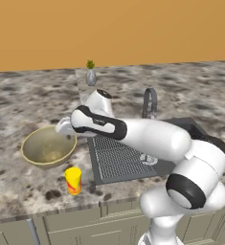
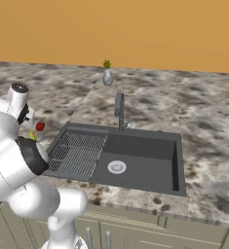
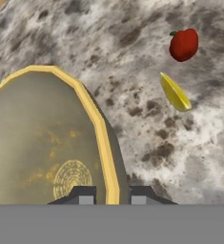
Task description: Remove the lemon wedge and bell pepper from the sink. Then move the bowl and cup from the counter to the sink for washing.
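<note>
The olive-gold bowl (image 1: 47, 148) is held tilted above the counter left of the sink (image 1: 116, 160). My gripper (image 1: 64, 127) is at its far right rim. In the hand view the gripper (image 3: 112, 195) has one fingertip inside the bowl (image 3: 42, 143) and one outside, shut on the rim. The red bell pepper (image 3: 183, 44) and the yellow lemon wedge (image 3: 175, 92) lie on the counter past the bowl, side by side and apart from it. Both also peek out beside my arm in the right base view, bell pepper (image 2: 40, 126) and lemon wedge (image 2: 33, 137). The yellow cup (image 1: 73, 180) stands upright near the counter's front edge.
The sink basin (image 2: 145, 170) lies right of the ribbed drainboard (image 2: 77, 153), with nothing loose in it. The arched faucet (image 2: 119, 111) rises behind it. A grey vase with a plant (image 1: 90, 74) stands at the back by the wall. My arm reaches left over the drainboard.
</note>
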### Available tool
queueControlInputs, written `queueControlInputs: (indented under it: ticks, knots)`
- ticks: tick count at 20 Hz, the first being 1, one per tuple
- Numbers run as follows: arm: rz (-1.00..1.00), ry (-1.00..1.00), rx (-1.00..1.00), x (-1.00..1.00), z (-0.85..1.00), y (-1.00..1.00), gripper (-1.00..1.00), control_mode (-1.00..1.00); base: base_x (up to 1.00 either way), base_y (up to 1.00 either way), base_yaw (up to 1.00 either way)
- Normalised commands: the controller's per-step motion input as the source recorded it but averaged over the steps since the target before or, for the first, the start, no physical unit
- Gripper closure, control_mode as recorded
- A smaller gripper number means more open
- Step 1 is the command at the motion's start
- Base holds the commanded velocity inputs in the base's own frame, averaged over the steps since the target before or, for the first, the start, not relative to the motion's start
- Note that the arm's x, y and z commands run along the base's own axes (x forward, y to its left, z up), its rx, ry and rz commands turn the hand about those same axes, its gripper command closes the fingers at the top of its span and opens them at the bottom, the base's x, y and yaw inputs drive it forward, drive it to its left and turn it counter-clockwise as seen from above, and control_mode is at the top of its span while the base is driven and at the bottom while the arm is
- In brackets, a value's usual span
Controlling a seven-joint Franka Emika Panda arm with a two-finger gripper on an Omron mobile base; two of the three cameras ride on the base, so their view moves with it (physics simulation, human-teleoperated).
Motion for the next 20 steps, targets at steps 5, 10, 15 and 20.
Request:
queueControlInputs:
  ticks: [5,10,15,20]
  knots:
    - [-0.04,0.0,0.12,-0.16,0.17,-0.38,1.0,-1.0,0.0,0.0,0.0]
    - [-0.07,0.01,0.08,-0.08,0.16,-0.41,1.0,-1.0,0.0,0.0,0.0]
    - [-0.11,0.07,0.02,-0.08,0.13,-0.36,1.0,-1.0,0.0,0.0,0.0]
    - [-0.11,0.1,0.0,-0.05,0.15,-0.32,1.0,-1.0,0.0,0.0,0.0]
